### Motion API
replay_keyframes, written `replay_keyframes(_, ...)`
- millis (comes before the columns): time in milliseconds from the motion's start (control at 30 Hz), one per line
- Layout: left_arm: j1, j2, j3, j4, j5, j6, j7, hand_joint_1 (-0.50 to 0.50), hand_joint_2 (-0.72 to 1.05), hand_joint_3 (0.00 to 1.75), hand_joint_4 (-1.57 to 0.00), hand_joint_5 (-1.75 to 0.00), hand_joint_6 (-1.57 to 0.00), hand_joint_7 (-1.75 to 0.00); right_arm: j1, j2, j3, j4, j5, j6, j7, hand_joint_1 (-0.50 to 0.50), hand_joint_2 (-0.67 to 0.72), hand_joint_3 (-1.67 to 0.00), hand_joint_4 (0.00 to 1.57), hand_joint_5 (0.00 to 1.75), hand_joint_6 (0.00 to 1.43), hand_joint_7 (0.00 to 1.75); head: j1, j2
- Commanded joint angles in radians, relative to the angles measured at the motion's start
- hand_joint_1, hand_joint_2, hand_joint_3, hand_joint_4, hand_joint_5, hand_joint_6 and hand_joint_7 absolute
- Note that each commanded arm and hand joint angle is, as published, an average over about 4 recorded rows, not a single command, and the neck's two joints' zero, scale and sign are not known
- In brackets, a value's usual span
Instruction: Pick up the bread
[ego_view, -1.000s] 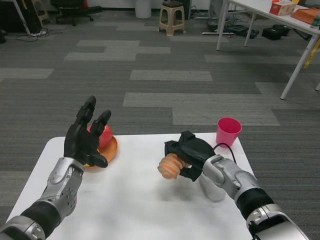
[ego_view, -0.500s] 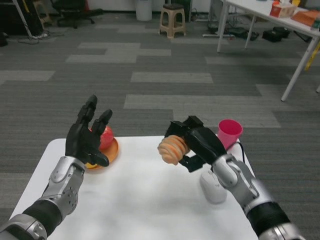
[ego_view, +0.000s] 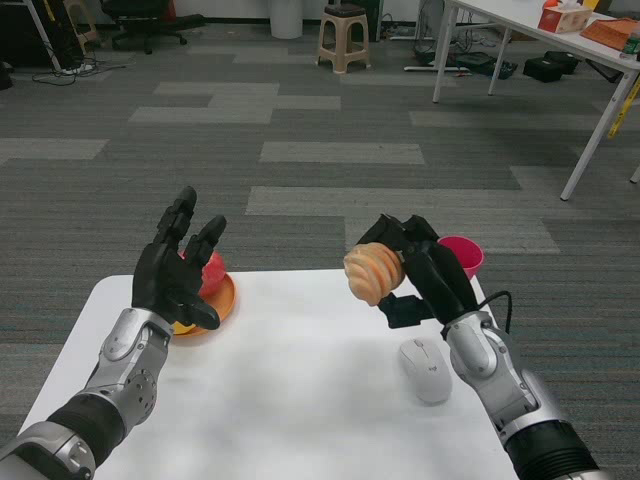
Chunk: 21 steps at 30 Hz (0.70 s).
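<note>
Ridged tan bread roll (ego_view: 373, 273) is gripped by the right hand (ego_view: 415, 270), held clear above the white table (ego_view: 280, 400): pickup judged done. Left hand (ego_view: 175, 275) spread, empty, far left.

head view | from robot's head | faces forward-down | table (ego_view: 300, 400) near | floor beyond

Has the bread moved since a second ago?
Yes. The right hand has lifted the bread up and toward the pink cup, clear of the white table.
</note>
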Motion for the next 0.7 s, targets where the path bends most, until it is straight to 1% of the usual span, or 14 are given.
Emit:
replay_keyframes(33,-0.016,-0.003,0.0,0.005,0.006,-0.001,0.002,0.5,-0.46,0.09,0.0,-0.41,0.0,0.0,0.015,-0.015,-0.009,-0.025,0.03,0.004,-0.026,-0.48,-0.59,-1.43,0.43,1.26,0.85,1.68,0.002,0.002)
replay_keyframes(133,-0.016,-0.005,-0.001,0.003,0.008,-0.001,0.002,0.5,-0.46,0.09,0.0,-0.41,0.0,0.0,0.02,-0.019,-0.007,-0.032,0.043,0.004,-0.037,-0.46,-0.59,-1.43,0.43,1.26,0.85,1.68,0.001,0.002)
replay_keyframes(200,-0.015,-0.005,-0.002,0.0,0.009,-0.001,0.002,0.5,-0.46,0.09,0.0,-0.41,0.0,0.0,0.022,-0.022,-0.004,-0.036,0.044,0.004,-0.04,-0.48,-0.6,-1.43,0.43,1.26,0.84,1.68,0.001,0.004)
replay_keyframes(300,-0.014,-0.005,-0.003,-0.002,0.01,-0.001,0.002,0.5,-0.46,0.09,0.0,-0.41,0.0,0.0,0.022,-0.025,0.0,-0.039,0.045,0.004,-0.041,-0.47,-0.6,-1.43,0.43,1.26,0.83,1.68,0.002,0.005)
replay_keyframes(500,-0.014,-0.006,-0.007,-0.005,0.012,-0.001,0.002,0.5,-0.46,0.09,0.0,-0.41,0.0,0.0,0.031,-0.029,0.008,-0.045,0.048,0.004,-0.046,-0.48,-0.6,-1.43,0.44,1.26,0.81,1.68,0.002,0.006)
replay_keyframes(567,-0.014,-0.006,-0.008,-0.006,0.012,-0.001,0.002,0.5,-0.46,0.09,0.0,-0.41,0.0,0.0,0.034,-0.032,0.011,-0.048,0.049,0.005,-0.046,-0.5,-0.6,-1.43,0.46,1.26,0.8,1.68,0.0,0.007)
replay_keyframes(700,-0.009,-0.006,-0.008,-0.01,0.012,-0.001,0.002,0.5,-0.46,0.09,0.0,-0.41,0.0,0.0,0.036,-0.033,0.015,-0.052,0.049,0.007,-0.048,-0.49,-0.6,-1.43,0.46,1.26,0.8,1.68,0.002,0.006)
